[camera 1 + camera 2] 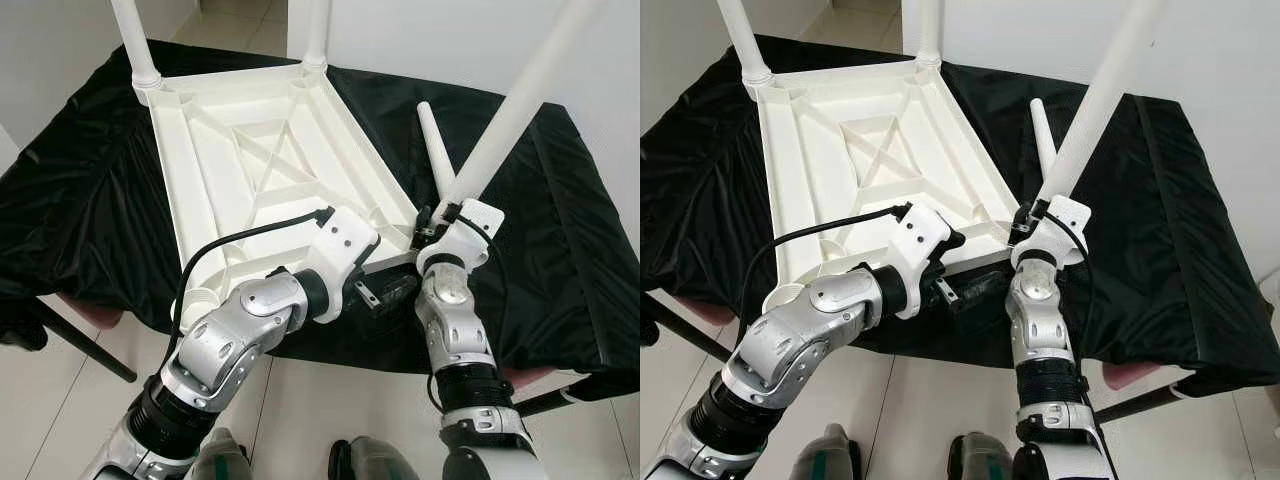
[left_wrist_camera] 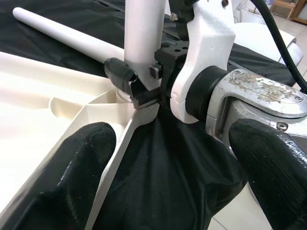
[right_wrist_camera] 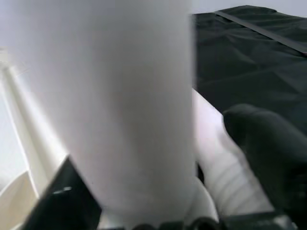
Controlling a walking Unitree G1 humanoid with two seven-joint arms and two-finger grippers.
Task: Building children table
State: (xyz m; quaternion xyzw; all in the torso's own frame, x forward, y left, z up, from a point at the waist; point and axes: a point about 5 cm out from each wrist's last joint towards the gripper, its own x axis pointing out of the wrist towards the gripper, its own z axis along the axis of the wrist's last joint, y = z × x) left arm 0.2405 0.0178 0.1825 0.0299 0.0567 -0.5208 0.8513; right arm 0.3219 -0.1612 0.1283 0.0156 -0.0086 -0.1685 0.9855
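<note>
Broadly, a black cloth covers a work surface across the middle of the head views, and the white plastic tabletop lies upside down on it, ribbed underside up, filling the upper-left and centre of the frame. It looks stiff and light, moulded with cross ribs, so it should slide on the cloth if pushed; steadying it by its rim seems wise.

Two legs already stand in the far corner sockets, one at upper left and one at top centre. A third leg slants up toward the upper right, its lower end at the near right corner socket. A spare leg lies on the cloth just beside it.

These legs are smooth, rigid tubes, likely slippery under hard pads; a hold low down near the socket gives the best control for pressing in.

Next, the right gripper is open around the slanted leg just above the socket, its black fingers not closed on the tube. The left gripper sits at lower centre by the tabletop's near edge, its fingers spread wide and holding nothing.
</note>
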